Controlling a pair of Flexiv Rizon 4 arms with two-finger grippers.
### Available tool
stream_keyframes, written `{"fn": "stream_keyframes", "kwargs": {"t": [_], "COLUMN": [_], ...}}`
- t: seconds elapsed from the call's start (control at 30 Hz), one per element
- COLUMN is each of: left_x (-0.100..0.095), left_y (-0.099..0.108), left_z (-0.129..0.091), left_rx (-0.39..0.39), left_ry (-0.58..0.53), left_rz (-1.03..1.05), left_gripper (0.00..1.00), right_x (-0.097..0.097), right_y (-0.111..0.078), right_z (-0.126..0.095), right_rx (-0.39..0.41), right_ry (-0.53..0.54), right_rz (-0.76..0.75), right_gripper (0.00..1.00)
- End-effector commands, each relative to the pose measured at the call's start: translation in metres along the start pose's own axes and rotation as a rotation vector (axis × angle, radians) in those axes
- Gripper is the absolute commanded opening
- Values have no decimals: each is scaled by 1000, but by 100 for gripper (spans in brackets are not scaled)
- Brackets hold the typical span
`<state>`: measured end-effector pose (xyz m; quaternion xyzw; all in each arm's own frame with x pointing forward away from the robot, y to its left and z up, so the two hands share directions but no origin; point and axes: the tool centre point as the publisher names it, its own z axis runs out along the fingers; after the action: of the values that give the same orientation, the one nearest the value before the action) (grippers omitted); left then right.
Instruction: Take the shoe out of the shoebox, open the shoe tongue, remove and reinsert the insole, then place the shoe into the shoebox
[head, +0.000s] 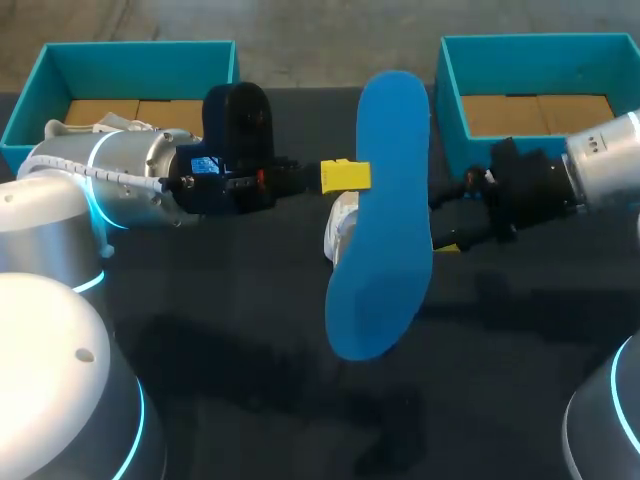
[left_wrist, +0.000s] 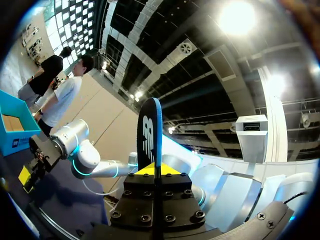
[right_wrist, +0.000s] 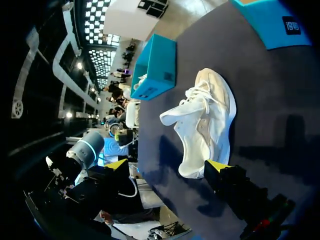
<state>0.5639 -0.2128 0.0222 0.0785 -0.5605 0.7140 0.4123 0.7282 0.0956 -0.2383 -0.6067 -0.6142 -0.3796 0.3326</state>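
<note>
Insole (head: 380, 215), blue: clamped at one long edge by the closed left gripper (head: 347, 176) and held upright in the air over the middle of the table (head: 250, 330), with most of its length unsupported. Shoe (right_wrist: 207, 125), white: resting loose on the table near its middle, just ahead of the right gripper (right_wrist: 167, 165), whose fingers stand wide apart with nothing between them. Risk: the narrow edge hold may let the insole pivot or slip on reinsertion, and the unheld shoe may be pushed away, buckling the insole at the collar.
</note>
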Motion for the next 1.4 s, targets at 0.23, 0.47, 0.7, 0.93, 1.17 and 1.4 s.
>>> {"fn": "stream_keyframes", "kwargs": {"t": [0.23,0.47,0.7,0.93,1.17,1.4], "left_x": [-3,-11,-21,-34,-42,-42], "left_y": [2,-8,-17,-20,-7,-7], "left_z": [-6,-24,-41,-50,-52,-52], "left_rx": [-31,-67,-232,-419,-564,-564], "left_ry": [-1,-8,-21,-24,21,21], "left_rz": [50,223,451,796,1102,1102], "left_gripper": [0,0,0,0,0,0], "right_x": [7,34,43,44,54,58], "right_y": [-3,-1,-1,-4,-5,-6], "right_z": [-4,-16,-19,-21,-20,-20], "right_rx": [-47,-54,-71,-91,-92,-89], "right_ry": [66,187,231,263,331,336], "right_rz": [28,50,52,42,34,26], "right_gripper": [100,100,100,100,100,100]}}
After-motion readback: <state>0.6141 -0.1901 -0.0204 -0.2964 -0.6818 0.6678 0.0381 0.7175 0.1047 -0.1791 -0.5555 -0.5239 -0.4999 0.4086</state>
